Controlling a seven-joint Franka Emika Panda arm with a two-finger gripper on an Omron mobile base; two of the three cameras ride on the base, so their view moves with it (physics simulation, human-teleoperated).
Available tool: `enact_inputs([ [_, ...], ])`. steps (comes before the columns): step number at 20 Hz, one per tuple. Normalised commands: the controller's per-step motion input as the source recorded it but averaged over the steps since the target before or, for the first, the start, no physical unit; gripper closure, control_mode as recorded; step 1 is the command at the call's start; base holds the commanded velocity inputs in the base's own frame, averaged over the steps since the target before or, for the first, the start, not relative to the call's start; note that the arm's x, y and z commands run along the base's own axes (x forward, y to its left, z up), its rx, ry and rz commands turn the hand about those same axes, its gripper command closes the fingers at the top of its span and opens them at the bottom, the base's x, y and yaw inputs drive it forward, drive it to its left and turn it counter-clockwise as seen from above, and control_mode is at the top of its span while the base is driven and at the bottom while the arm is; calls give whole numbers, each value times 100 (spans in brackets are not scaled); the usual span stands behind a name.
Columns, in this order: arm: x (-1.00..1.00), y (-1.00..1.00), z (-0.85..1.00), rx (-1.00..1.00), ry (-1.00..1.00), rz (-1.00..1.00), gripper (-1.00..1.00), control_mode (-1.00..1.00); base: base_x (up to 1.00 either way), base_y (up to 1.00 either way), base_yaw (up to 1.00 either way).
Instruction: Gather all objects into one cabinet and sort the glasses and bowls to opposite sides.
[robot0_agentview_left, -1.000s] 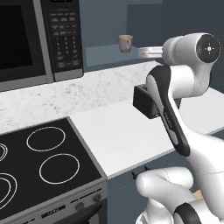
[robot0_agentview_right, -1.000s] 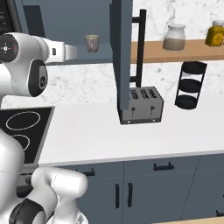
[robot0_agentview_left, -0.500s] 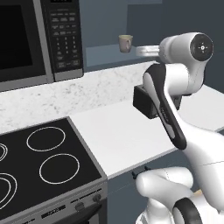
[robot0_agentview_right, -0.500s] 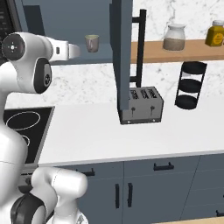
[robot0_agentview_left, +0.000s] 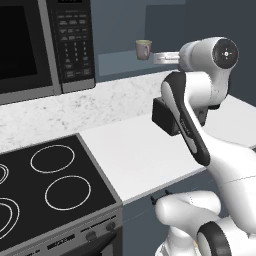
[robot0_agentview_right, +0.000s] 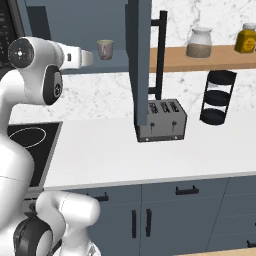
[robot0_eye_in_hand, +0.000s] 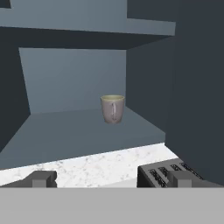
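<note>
A small grey-taupe handled mug stands upright and alone on the shelf of the slate-blue cabinet. The same mug is seen just right of the microwave. The cabinet's door stands open, edge-on, with its tall black bar handle. My gripper is open with nothing between its fingers. It is level with the shelf, pointing at the mug from a short way in front, apart from it. The bowl and the other glasses are out of view.
A dark toaster sits on the white counter under the open door, below and right of my hand. The microwave hangs left, above a black cooktop. A wooden shelf with jars and a black tiered rack lie to the right.
The arm's upper joint has shifted slightly toward the cabinet. The mug has not moved and the fingers have stayed open.
</note>
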Motion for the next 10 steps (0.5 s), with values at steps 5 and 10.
enact_inputs([
  [5,31,0,0,0,0,0,-100,-100,0,0,0],
  [10,32,0,-2,0,0,0,-100,-100,0,0,0],
])
